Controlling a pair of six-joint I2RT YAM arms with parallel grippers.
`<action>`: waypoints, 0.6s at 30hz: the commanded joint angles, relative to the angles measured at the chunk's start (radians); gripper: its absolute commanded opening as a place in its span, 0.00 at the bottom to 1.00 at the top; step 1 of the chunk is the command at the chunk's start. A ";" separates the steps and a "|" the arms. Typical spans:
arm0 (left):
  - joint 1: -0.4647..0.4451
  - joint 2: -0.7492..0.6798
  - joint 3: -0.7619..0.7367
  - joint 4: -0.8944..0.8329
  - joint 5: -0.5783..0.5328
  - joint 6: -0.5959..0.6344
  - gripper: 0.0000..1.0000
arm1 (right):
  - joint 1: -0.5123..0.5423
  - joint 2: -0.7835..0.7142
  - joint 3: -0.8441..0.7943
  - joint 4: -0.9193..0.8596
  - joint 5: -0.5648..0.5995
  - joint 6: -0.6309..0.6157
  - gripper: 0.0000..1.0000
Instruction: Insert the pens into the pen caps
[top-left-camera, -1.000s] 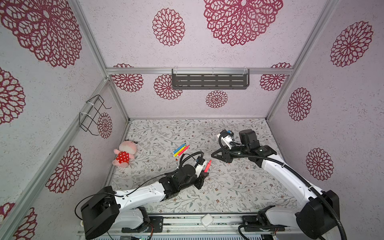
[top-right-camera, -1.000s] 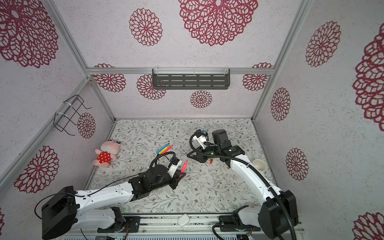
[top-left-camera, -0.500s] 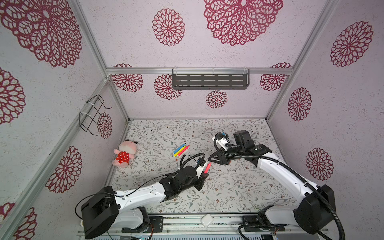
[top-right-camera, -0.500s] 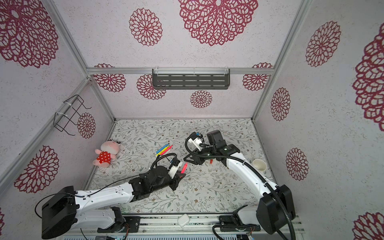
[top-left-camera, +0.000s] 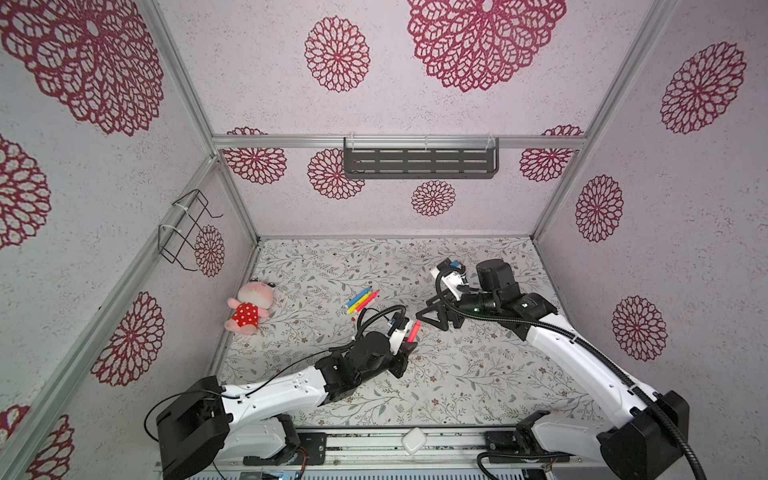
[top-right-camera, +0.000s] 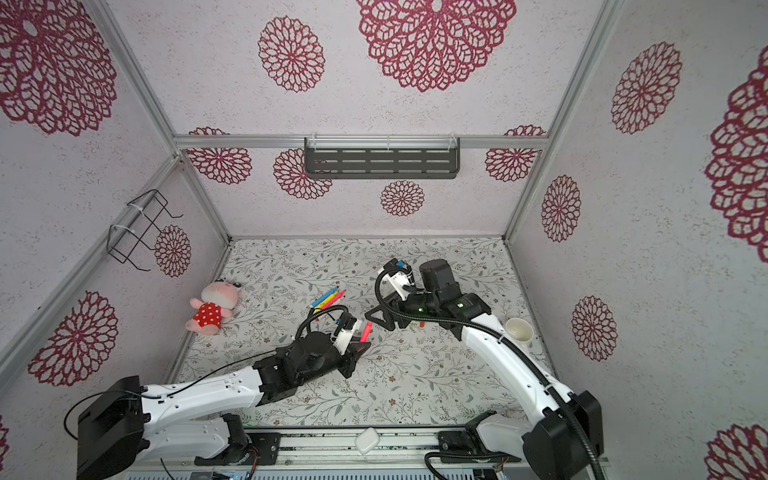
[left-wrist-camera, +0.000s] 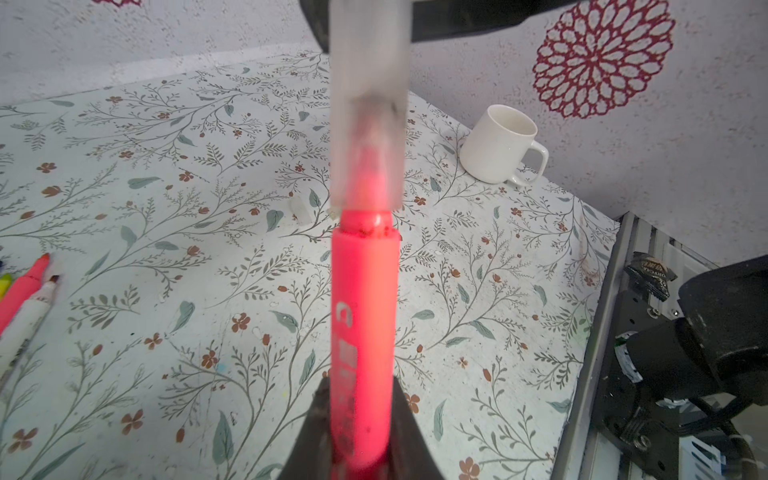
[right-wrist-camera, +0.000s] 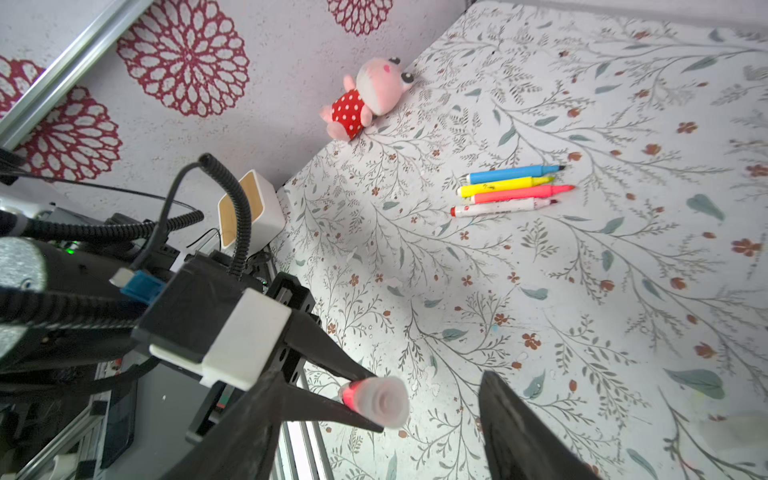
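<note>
In a top view, right claw (top-left-camera: 430, 322), pinched a sec ago, now spread wide beside pink pen (top-left-camera: 412, 331) mid-frame, w/ left claw (top-left-camera: 409, 345) clamped on its barrel. Left wrist: cap (left-wrist-camera: 365, 124) sits over the tip, upper centre. Right wrist: cap's let go, so prob. seated; four pens (right-wrist-camera: 511, 189) upper right wait.
</note>
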 joint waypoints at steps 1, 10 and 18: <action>-0.007 -0.028 -0.009 0.042 -0.002 0.015 0.00 | -0.050 -0.059 -0.027 0.082 0.078 0.100 0.73; 0.014 -0.024 -0.021 0.182 0.198 -0.035 0.00 | -0.087 -0.160 -0.218 0.460 -0.187 0.310 0.70; 0.021 0.011 -0.022 0.323 0.311 -0.115 0.00 | -0.088 -0.186 -0.269 0.602 -0.223 0.385 0.62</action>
